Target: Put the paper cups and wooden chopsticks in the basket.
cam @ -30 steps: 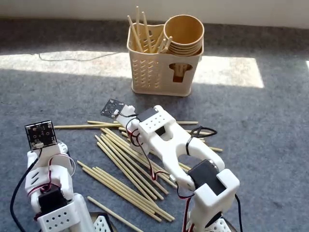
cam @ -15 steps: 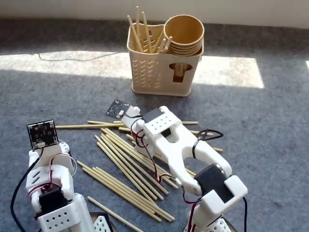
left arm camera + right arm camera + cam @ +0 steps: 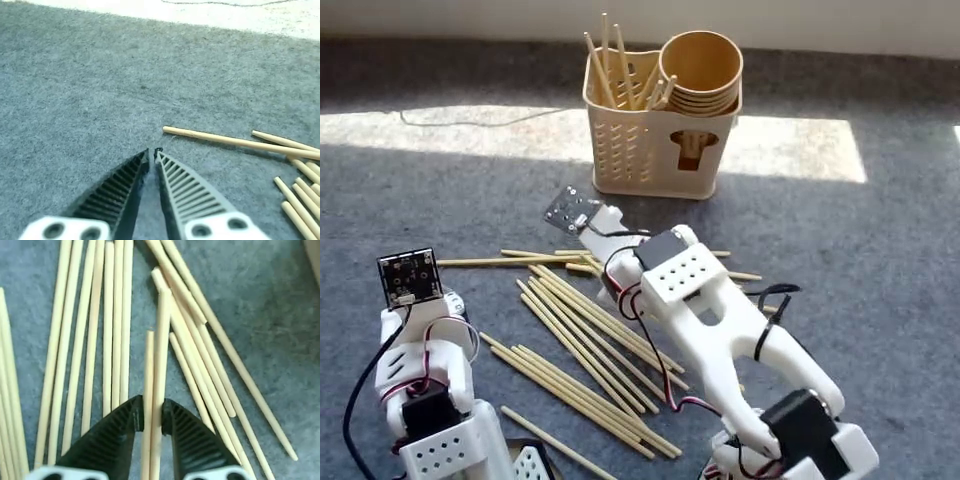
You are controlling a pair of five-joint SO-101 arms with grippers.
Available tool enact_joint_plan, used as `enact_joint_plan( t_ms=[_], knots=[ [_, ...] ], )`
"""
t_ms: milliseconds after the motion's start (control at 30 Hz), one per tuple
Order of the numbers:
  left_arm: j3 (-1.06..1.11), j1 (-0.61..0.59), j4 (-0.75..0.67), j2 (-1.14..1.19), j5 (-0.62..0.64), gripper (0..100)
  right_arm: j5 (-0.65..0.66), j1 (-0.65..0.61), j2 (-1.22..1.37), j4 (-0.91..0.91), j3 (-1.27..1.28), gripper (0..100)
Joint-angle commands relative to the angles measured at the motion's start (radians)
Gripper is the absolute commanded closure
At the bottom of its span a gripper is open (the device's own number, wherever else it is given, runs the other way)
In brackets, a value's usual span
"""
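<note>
Two chopsticks (image 3: 155, 360): lying pinched side by side between the right gripper (image 3: 152, 407) jaws.
Loose chopsticks (image 3: 585, 335): sprawling over the grey carpet (image 3: 880, 260), crowding that pair.
Left gripper (image 3: 152, 156): hanging over bare carpet, jaws all but pressed together, holding nothing.
Basket (image 3: 640, 150): standing well beyond, carrying stacked paper cups (image 3: 702, 60) and upright sticks (image 3: 605, 60).
Hidden: right arm (image 3: 720, 320) is covering part of the pile.

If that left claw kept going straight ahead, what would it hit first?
Probably the grey carpet: the left gripper points at bare floor, its line passing beside the nearest pale wooden chopstick, though depth is unclear.
</note>
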Motion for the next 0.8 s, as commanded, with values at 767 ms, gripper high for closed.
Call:
enact_joint_plan(
  t_ms=[767],
  knots=[
    [0.007, 0.038, -0.044, -0.012, -0.006, 96, -0.427, 0.17, -0.587, -0.286, -0.071, 98.9]
  ],
)
